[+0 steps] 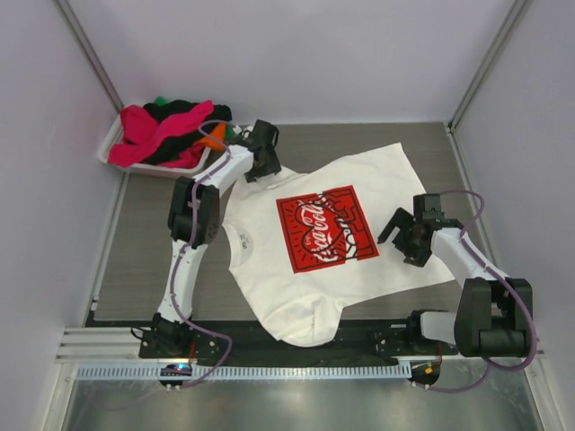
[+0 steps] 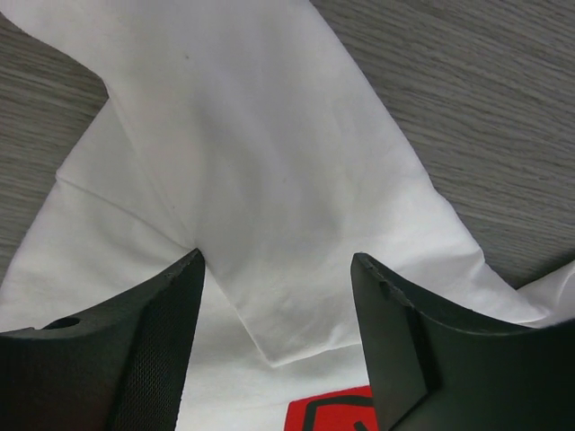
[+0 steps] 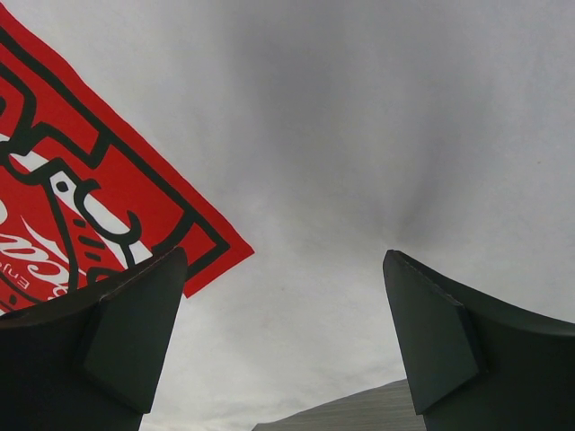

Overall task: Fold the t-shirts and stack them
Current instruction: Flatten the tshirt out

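Top view: the white t-shirt (image 1: 377, 193) lies flat mid-table with its "Coca-Cola" print (image 1: 326, 228) up and bare table (image 1: 144, 242) to its left.
Left wrist: the left gripper (image 2: 278, 260) gapes over a creased sleeve (image 2: 269, 162).
Right wrist: the right gripper (image 3: 286, 259) is spread wide above the hem (image 3: 296, 400).

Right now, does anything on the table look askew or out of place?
The white t-shirt lies flat but skewed on the table, one sleeve reaching over the near edge onto the black rail. Its other sleeve is creased beneath the open left gripper.
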Controlling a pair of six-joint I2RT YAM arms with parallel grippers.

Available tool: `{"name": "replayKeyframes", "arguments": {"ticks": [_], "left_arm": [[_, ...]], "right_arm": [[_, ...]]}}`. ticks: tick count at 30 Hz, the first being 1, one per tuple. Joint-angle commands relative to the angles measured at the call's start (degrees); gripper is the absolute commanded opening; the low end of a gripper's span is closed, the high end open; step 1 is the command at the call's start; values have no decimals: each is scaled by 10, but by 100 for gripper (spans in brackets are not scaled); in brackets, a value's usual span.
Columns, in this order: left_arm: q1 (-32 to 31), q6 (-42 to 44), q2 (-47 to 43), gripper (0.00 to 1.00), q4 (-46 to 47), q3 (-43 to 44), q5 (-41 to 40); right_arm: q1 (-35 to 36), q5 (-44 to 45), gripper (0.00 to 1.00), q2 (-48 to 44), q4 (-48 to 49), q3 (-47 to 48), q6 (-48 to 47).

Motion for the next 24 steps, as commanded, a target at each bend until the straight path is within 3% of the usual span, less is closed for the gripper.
{"name": "replayKeyframes", "arguments": {"ticks": [1, 7, 10, 11, 13, 14, 19, 21, 22, 23, 24], "left_arm": [[4, -6, 14, 66, 14, 32, 2], [5, -7, 31, 46, 7, 61, 4], [5, -7, 36, 30, 4, 75, 5], [6, -7, 38, 14, 0, 85, 5], [7, -7, 39, 0, -2, 92, 5], [7, -6, 39, 0, -2, 98, 4], [12, -17, 62, 0, -2, 164, -1], [19, -31, 110, 2, 4, 248, 6], [20, -41, 131, 11, 50, 273, 30], [24, -65, 149, 45, 83, 309, 62], [31, -88, 181, 62, 119, 327, 95]], "right_arm": [[-1, 5, 97, 0, 13, -2, -6], [-1, 5, 96, 0, 15, -3, -7], [-1, 4, 96, 2, 16, -3, -8], [-1, 4, 96, 3, 16, -3, -8], [-1, 3, 96, 3, 16, -4, -8], [-1, 3, 96, 2, 16, -3, -8], [-1, 1, 96, 3, 16, -4, -8], [-1, 1, 96, 4, 16, -3, -8], [-1, 1, 96, 7, 16, -3, -8], [-1, 1, 96, 8, 16, -3, -8], [-1, 2, 96, 10, 17, -1, -8]]}}
